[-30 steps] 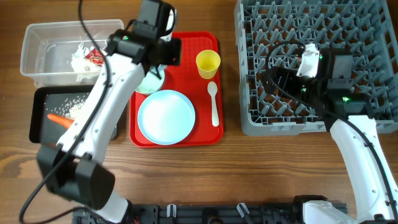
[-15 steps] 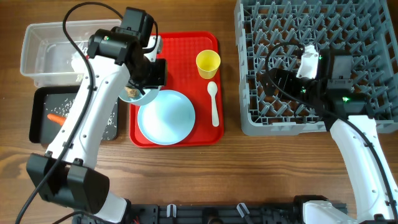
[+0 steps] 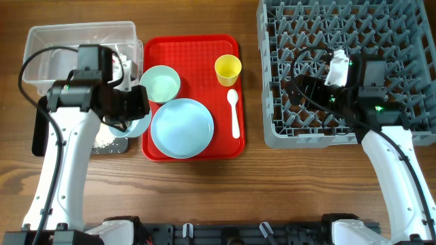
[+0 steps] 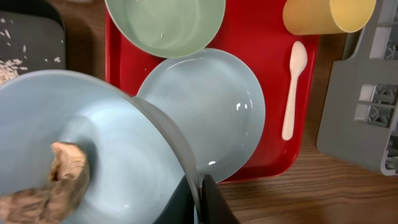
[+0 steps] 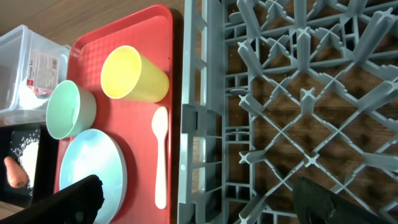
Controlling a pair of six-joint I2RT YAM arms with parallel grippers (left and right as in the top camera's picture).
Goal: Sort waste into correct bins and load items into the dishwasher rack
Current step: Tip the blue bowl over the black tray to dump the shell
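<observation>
Left end effector: It was closed on the rim of the light blue bowl, with one finger inside and one outside.
Light blue bowl: It was held tilted in the air over the end of the black tray, just beside the red tray.
Food scrap: A brownish lump sat inside the held bowl.
Right end effector: It was open wide with nothing in it, over the dishwasher rack.
Black tray: It lay on the wooden surface, with white rice and the orange carrot in it.
Clear tub: It stood just behind the black tray, with the red wrapper inside.
Red tray: It sat between the bins and the rack. On it were the pale green bowl, the light blue plate, the yellow cup standing up, and the white spoon beside the plate.
In the way: From above, the left arm covered much of the black tray and part of the clear tub. In the left wrist view, the held bowl hid one side of the plate.
</observation>
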